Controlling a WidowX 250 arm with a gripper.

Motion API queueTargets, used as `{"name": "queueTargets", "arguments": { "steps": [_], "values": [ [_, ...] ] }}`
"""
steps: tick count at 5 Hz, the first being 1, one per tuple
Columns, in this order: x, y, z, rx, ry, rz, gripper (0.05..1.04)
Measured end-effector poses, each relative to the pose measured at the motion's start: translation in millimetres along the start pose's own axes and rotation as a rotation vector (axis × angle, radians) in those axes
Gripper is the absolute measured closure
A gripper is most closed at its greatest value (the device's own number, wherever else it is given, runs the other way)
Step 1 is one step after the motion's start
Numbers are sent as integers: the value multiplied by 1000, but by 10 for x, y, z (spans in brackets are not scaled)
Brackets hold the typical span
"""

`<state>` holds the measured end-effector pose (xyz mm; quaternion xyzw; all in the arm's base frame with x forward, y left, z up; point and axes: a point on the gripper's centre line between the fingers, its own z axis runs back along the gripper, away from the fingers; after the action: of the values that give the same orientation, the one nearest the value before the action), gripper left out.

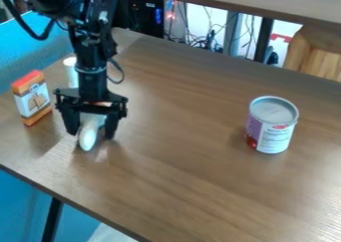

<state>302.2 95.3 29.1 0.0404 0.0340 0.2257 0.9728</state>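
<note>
Camera view: gripper at a white object, nine o'clock side of the table

Clock positions run from the gripper (91, 135), twelve toward the top edge. The black gripper hangs down over the wooden table (180, 181). Directly beneath and within it is the white object (87, 138), its rounded end pointing to about six o'clock; whether the gripper is clenched on it or released around it, I cannot tell.

At ten o'clock, near the gripper, an orange-and-white box (32, 100) with a red top stands upright. Between eleven and twelve, partly behind the arm, is a white cylinder (71, 70). A can (272, 125) with a grey top and a white-and-purple label stands upright at three o'clock, well apart from everything else. Beyond the table, cables (212, 37) tangle at one o'clock.
</note>
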Motion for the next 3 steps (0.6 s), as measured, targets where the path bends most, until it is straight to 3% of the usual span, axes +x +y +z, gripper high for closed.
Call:
{"name": "queueTargets", "arguments": {
  "steps": [1, 2, 3],
  "values": [
    [9, 4, -48, 12, 28, 13, 410],
    [-98, -41, -36, -19, 95, -50, 662],
    [-193, -11, 81, 0, 167, -186, 754]
  ]
}}
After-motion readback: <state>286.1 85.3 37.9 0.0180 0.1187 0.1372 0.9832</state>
